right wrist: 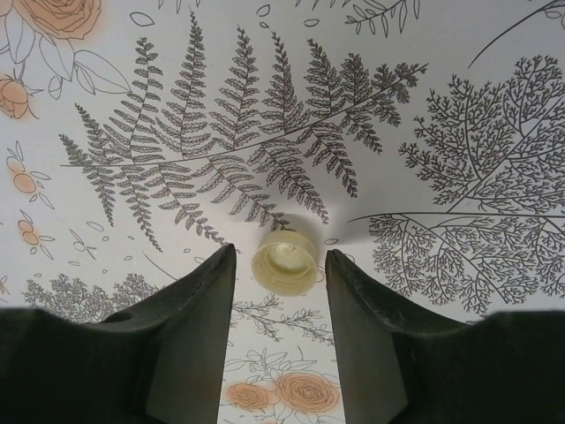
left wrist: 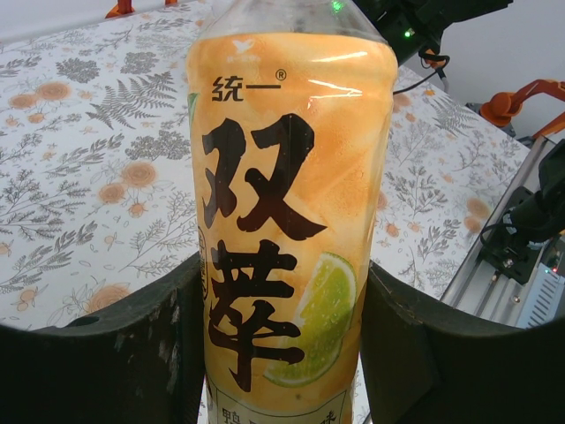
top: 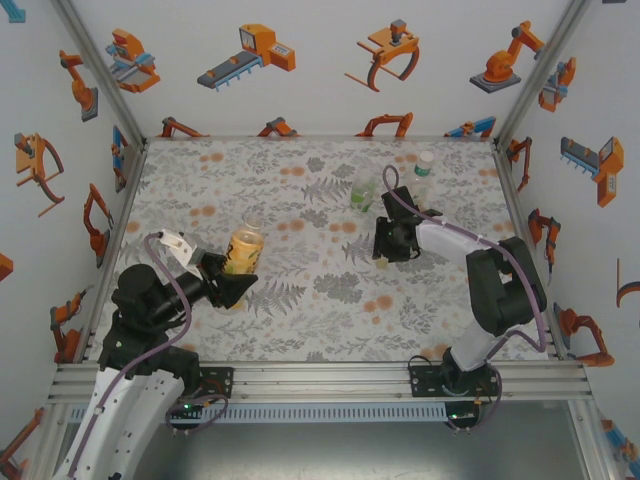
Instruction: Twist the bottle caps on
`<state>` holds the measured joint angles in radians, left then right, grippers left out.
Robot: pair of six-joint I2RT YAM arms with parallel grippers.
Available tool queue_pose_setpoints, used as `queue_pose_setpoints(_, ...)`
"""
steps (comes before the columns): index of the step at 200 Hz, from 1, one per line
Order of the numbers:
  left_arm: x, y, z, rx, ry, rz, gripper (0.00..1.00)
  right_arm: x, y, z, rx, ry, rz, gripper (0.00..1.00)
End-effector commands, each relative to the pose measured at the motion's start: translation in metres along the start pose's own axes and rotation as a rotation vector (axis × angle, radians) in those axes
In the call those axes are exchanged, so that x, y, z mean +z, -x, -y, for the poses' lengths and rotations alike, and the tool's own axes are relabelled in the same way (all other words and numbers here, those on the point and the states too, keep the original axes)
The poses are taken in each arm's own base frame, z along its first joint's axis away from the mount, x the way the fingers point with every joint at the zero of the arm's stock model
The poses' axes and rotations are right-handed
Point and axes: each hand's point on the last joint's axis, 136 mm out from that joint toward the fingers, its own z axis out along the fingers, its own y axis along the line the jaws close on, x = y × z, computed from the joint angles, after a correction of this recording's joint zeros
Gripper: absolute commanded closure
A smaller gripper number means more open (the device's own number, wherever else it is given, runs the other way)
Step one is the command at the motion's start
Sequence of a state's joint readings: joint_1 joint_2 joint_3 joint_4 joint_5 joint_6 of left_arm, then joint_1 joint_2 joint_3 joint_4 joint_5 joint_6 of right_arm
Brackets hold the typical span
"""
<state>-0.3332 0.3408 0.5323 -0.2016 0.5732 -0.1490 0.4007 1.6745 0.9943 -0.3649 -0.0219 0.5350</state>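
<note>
The pale yellowish cap [right wrist: 284, 262] lies open side up on the fern-print table cloth [right wrist: 424, 106], right of centre. It sits between the spread jaws of the right gripper [right wrist: 281, 256], touching neither. On the near left, the left gripper [left wrist: 281, 283] pinches the amber bottle [left wrist: 291, 221] upright, its neck cut off in the wrist view. The green bottle [top: 362, 190] and the clear bottle [top: 424, 172] stand just beyond the right gripper, their tops hard to make out.

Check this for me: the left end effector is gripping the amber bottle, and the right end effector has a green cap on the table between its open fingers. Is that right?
Not quite. The cap between the fingers of the right end effector is pale yellowish, not green, as the right wrist view shows. The rest holds: the left end effector grips the amber bottle.
</note>
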Motion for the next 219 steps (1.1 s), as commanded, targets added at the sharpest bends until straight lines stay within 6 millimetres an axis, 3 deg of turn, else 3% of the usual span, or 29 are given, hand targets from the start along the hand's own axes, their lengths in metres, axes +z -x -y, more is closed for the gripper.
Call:
queue_pose_setpoints(1, -0.001, 0.005, 0.004, -0.003, -0.022, 0.023, 0.96, 0.005, -0.003, 0.003, 0.019, -0.012, 0.000, 0.56)
queue_pose_setpoints(108, 0.001, 0.005, 0.003, -0.011, -0.021, 0.025, 0.96, -0.017, 0.003, -0.006, 0.034, 0.028, 0.031, 0.57)
queue_pose_setpoints(219, 0.000, 0.002, 0.003, -0.017, -0.019, 0.025, 0.95, 0.000, -0.012, 0.000, 0.051, 0.013, -0.025, 0.57)
